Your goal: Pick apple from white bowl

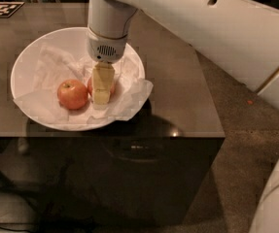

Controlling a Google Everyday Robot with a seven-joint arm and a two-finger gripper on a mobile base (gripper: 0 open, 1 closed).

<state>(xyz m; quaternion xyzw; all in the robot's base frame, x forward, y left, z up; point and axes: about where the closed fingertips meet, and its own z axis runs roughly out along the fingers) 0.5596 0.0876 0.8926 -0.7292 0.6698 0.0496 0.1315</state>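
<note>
The white bowl (32, 57) sits on the dark table, lined with crumpled white paper (51, 64). Two apples lie in it. One orange-red apple with a dark stem dimple (72, 94) lies in full view at the bowl's front. The other apple (89, 86) lies just to its right, mostly hidden behind my gripper; only red slivers show on either side. My gripper (101, 90) points straight down into the bowl, right over this hidden apple, its tip above the paper.
The bowl stands near the table's front edge (129, 135). A black-and-white marker tag (0, 8) lies at the table's back left. My white arm (217, 28) spans the right side above the table. Carpeted floor (241, 130) lies to the right.
</note>
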